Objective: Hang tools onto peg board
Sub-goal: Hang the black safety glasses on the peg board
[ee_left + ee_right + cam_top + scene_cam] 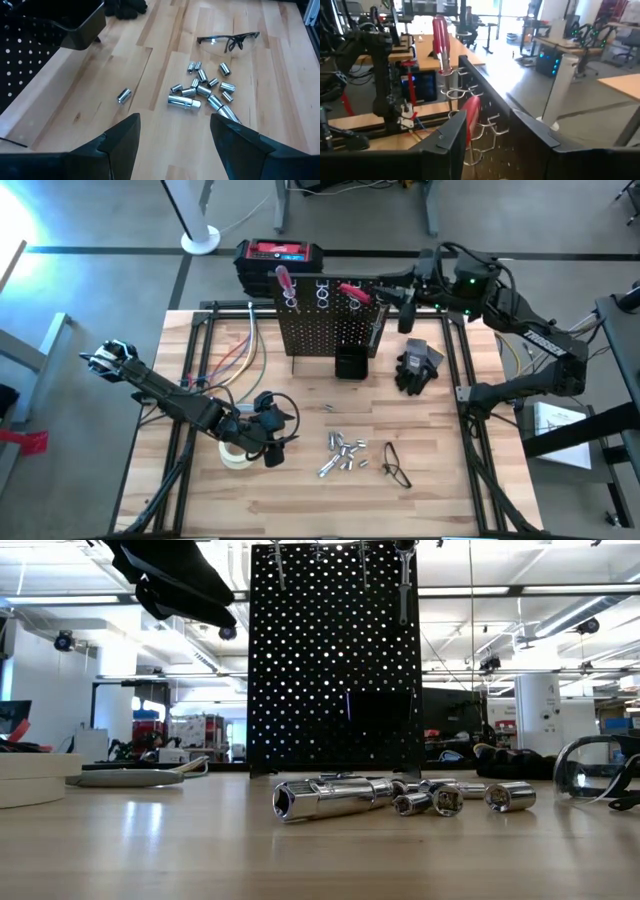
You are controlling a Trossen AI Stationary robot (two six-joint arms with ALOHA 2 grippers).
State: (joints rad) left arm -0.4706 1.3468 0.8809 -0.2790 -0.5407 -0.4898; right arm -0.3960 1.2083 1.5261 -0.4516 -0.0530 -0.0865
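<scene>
We found the right end effector (398,293) up at the top edge of the peg board (330,325), beside a red-handled screwdriver (352,292) that sat in one of the ring hooks (481,131). In the right wrist view its two dark fingers stood apart on either side of that red handle, and we could not see them pressing on it; whether the grip had fully let go we could not tell from so close and slanted a view. A second red-handled screwdriver (284,282) stood in a hook further along the top row, and a grey wrench (403,580) hung down the face of the board.

The left end effector (270,430) hovered well above the counter (430,500), next to a roll of tape (236,456). Its fingers (122,140) were spread wide and held nothing. Ahead of them lay a heap of silvery sockets (202,90), with one socket (123,95) apart from the rest, nearer the small black bin (349,364) at the foot of the board.

We judged the task partly done: at least three tools were on the board, while every socket we could see was on the counter. Safety glasses (396,466) and black gloves (417,365) lay off to the side.
</scene>
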